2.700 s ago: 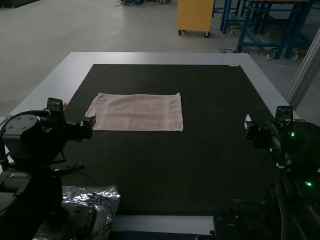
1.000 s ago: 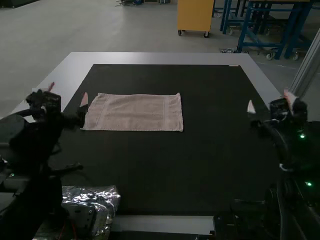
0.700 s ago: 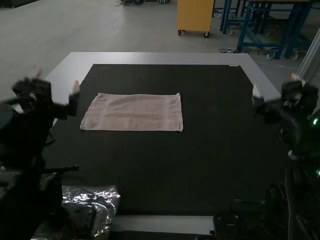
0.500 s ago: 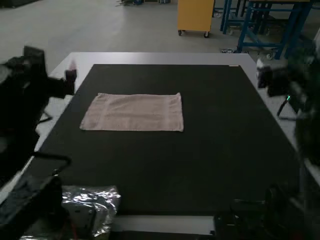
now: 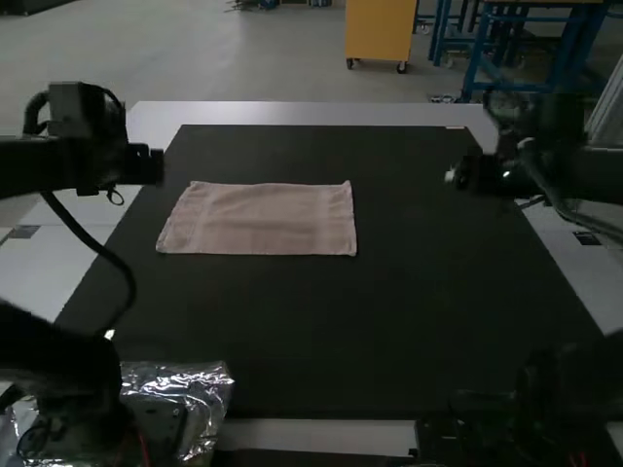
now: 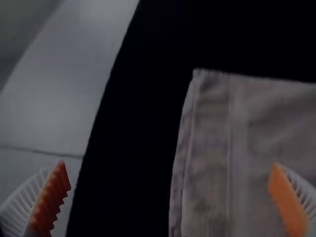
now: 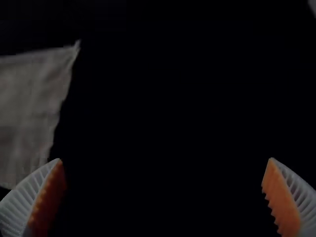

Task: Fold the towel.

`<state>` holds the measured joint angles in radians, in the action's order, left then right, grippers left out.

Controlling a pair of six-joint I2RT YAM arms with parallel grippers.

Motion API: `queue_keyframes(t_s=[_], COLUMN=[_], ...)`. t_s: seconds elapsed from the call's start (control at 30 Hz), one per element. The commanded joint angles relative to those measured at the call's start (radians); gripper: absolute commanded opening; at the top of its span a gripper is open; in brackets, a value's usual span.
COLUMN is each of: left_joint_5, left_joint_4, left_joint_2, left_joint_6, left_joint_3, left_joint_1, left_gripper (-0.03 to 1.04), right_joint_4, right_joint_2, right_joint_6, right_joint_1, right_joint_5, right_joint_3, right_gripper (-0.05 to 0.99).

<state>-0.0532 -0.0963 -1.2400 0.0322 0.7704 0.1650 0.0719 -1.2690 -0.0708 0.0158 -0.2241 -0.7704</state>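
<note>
You have the towel [image 5: 258,222] lying flat on the black mat [image 5: 341,321], which covers most of the table [image 5: 292,113]. In the high view, locate the towel left of the mat's centre, toward the far side. It forms a wide rectangle, its long sides running left to right; you cannot determine the number of layers.

Left pincer [image 5: 154,166]: open. It stands near the mat's left edge, apart from the towel. In its wrist view, you see the ribbed white fingers spread wide, orange pads [image 6: 49,200] facing each other, with the towel's end and its woven band beyond them.

Right pincer [image 5: 461,176]: open, pads wide apart. It stands near the mat's right edge, well apart from the towel.

At the mat's near left corner, note the crumpled silver foil [image 5: 202,379].
</note>
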Motion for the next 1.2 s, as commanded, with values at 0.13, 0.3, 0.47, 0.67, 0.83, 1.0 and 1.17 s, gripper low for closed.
queue_keyframes(t_s=[0.13,0.3,0.47,0.67,0.83,1.0,1.17], left_joint_5=[0.046,0.067,0.101,0.104,0.104,0.102,0.102], left_joint_4=[-0.048,-0.031,0.010,0.081,0.138,0.155,0.188], left_joint_2=[-0.108,-0.162,-0.254,-0.388,-0.506,-0.608,-0.693], left_joint_6=[0.044,0.044,0.049,0.046,0.026,0.009,0.008], left_joint_3=[0.079,0.086,0.096,0.132,0.194,0.271,0.336], left_joint_1=[0.018,0.016,0.022,0.021,0.024,0.021,0.021], left_gripper=[0.95,0.95,0.95,0.95,0.95,0.95,0.95], right_joint_4=[0.029,-0.006,-0.061,-0.129,-0.188,-0.244,-0.276], right_joint_2=[-0.132,-0.237,-0.340,-0.435,-0.523,-0.615,-0.705], right_joint_6=[0.029,0.058,0.075,0.075,0.071,0.071,0.071], right_joint_1=[0.144,0.217,0.269,0.302,0.320,0.328,0.329], right_joint_5=[-0.029,0.002,0.005,0.006,0.008,0.006,0.008], right_joint_3=[-0.070,-0.107,-0.152,-0.208,-0.251,-0.293,-0.349], right_gripper=[0.91,0.91,0.91,0.91,0.91,0.91,0.91])
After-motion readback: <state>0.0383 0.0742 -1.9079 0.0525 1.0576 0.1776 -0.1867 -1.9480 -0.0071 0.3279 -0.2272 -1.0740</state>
